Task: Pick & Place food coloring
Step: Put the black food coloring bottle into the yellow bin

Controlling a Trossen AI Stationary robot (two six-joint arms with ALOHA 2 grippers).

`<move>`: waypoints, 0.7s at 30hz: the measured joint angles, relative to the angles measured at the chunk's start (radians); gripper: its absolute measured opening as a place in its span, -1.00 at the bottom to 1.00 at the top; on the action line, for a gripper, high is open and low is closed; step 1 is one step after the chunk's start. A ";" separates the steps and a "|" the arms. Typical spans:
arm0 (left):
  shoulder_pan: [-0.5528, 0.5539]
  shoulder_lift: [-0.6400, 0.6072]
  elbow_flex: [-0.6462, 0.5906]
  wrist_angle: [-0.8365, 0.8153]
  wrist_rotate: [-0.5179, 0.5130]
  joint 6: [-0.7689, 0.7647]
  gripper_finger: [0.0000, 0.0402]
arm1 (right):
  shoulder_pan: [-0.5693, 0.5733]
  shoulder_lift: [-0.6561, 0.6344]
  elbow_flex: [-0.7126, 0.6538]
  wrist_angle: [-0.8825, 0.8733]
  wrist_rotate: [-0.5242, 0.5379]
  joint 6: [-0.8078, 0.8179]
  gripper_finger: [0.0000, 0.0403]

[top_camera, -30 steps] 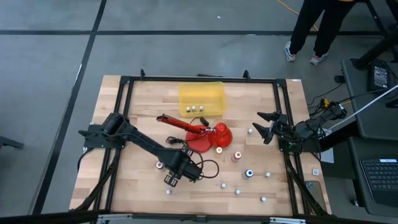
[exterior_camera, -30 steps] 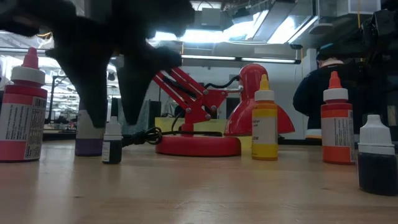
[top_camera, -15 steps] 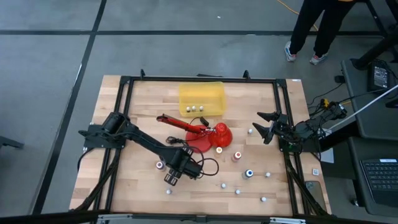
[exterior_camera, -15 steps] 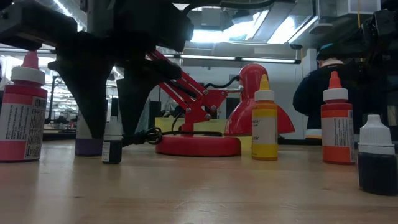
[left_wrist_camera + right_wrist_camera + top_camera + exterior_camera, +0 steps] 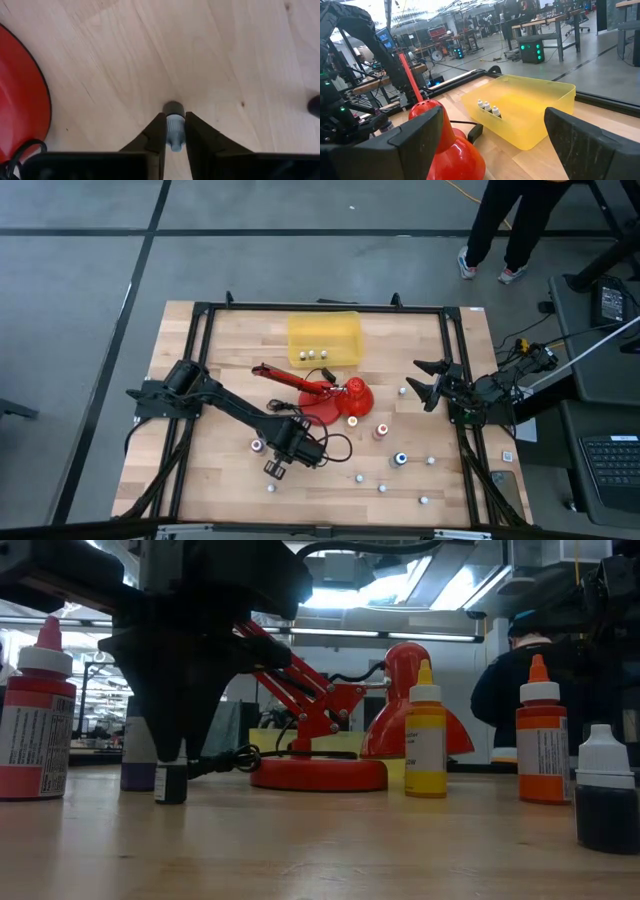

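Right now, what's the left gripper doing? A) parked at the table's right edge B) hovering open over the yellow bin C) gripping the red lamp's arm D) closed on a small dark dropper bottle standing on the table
D: in the left wrist view the left gripper has both fingers pressed against the small dark bottle with a pale cap, and the low view shows that bottle standing on the table.

Grey floor surrounds the wooden table; ceiling lights glow.
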 joint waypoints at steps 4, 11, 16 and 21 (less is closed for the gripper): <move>0.000 0.000 0.000 -0.004 0.001 -0.007 -0.74 | 0.000 0.000 0.000 0.000 0.000 0.000 0.72; -0.001 -0.002 0.000 -0.026 0.004 -0.010 -0.72 | 0.000 0.000 0.000 0.000 0.000 0.000 0.72; -0.001 -0.002 0.000 -0.026 0.004 -0.010 -0.69 | 0.000 0.000 0.000 0.000 0.000 0.000 0.72; -0.001 -0.002 0.000 -0.030 0.003 -0.012 -0.55 | 0.000 0.000 0.000 0.000 0.000 0.000 0.72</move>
